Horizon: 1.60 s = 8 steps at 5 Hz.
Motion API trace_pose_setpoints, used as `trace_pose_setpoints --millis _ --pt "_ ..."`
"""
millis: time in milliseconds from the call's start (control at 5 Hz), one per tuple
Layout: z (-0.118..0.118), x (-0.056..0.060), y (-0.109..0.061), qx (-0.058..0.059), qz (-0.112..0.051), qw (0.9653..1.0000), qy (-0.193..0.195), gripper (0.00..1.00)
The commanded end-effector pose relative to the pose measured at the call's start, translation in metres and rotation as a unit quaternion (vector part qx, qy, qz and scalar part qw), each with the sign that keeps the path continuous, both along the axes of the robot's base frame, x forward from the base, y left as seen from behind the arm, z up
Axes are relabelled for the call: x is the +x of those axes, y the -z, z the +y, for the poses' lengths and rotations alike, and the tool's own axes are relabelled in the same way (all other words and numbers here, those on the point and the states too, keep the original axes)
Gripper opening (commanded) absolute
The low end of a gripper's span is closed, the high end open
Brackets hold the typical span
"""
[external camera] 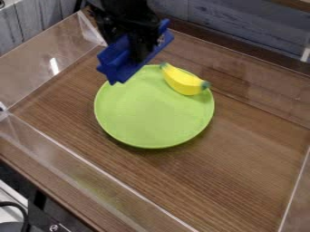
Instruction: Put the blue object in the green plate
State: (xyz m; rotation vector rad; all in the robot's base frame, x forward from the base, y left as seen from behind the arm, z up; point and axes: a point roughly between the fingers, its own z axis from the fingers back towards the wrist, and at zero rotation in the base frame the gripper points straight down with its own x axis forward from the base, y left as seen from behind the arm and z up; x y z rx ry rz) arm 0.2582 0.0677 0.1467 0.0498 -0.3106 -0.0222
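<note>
The blue object (121,62) hangs in the air over the far left rim of the green plate (151,118), held from above by my black gripper (136,43), which is shut on it. It tilts, its lower end pointing down toward the plate's left edge, clear of the plate surface. The plate lies flat on the wooden table in the middle of the view.
A yellow banana-shaped toy (184,81) lies on the plate's far right rim. Clear plastic walls (36,54) surround the wooden table. A yellow can (116,13) stands behind the arm at the back.
</note>
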Motion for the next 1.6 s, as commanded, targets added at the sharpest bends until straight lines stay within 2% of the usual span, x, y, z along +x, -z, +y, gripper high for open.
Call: trace_pose_setpoints --millis 0,800,1400 --pt "0.000 0.019 -0.007 0.012 -0.033 0.9994 0.000 0.00" --pt "-0.001 0.048 0.011 0.028 -0.059 0.9979 0.000 0.00" --pt "-0.002 0.060 0.018 0.026 -0.069 0.9973 0.001 0.00"
